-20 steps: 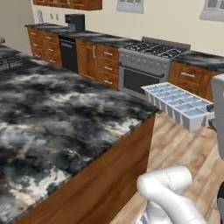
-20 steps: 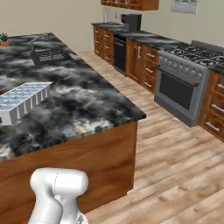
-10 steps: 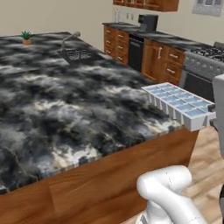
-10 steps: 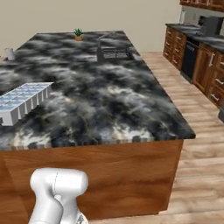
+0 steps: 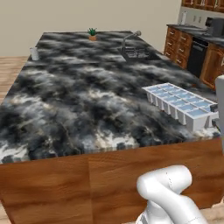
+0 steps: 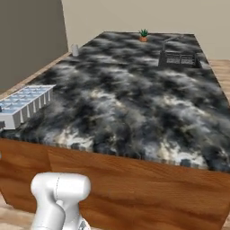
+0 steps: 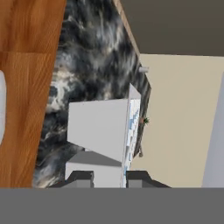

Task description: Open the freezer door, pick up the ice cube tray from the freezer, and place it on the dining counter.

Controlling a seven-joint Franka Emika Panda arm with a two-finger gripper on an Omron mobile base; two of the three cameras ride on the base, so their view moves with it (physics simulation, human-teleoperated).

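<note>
One ice cube tray (image 5: pixel 181 104), clamped in the gripper (image 7: pixel 109 178), hangs beside the dining counter (image 5: pixel 83 96); releasing early risks a fall.

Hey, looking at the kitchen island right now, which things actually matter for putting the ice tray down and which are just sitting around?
Part of the job:
- ice cube tray, held in the gripper
- dining counter, where it goes

Just lying about:
- small potted plant at the far end
- sink with faucet
- small pale cup near the far corner
- wooden cabinets beyond
</note>
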